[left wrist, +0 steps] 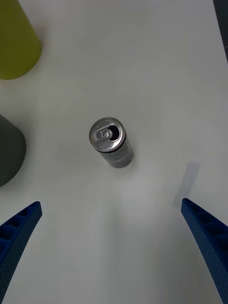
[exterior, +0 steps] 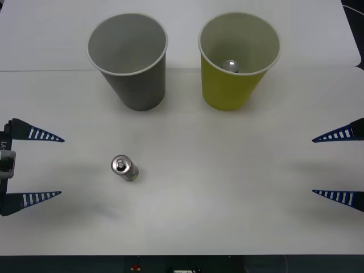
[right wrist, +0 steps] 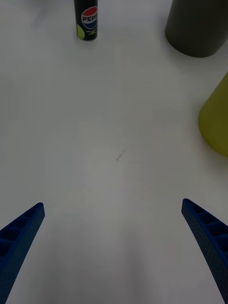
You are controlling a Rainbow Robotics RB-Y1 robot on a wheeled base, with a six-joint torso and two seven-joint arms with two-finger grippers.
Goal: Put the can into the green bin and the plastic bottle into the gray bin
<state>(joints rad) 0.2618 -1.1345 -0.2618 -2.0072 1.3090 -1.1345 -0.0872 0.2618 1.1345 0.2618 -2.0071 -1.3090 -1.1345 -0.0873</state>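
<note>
The can (exterior: 124, 168) stands upright on the white table, in front of the gray bin (exterior: 129, 57); it has a silver top with a pull tab. To that bin's right stands the green bin (exterior: 238, 60), with a small silver-topped object (exterior: 230, 65) on its floor. My left gripper (exterior: 62, 166) is open at the left edge, the can (left wrist: 110, 142) a short way ahead of its fingers. My right gripper (exterior: 313, 166) is open at the right edge, far from the can (right wrist: 86, 20). The plastic bottle is out of view.
The white table (exterior: 216, 187) runs to a dark front edge. Both bins stand upright near the back, with a gap between them. The gray bin (right wrist: 197, 26) and the green bin (right wrist: 216, 123) show in the right wrist view.
</note>
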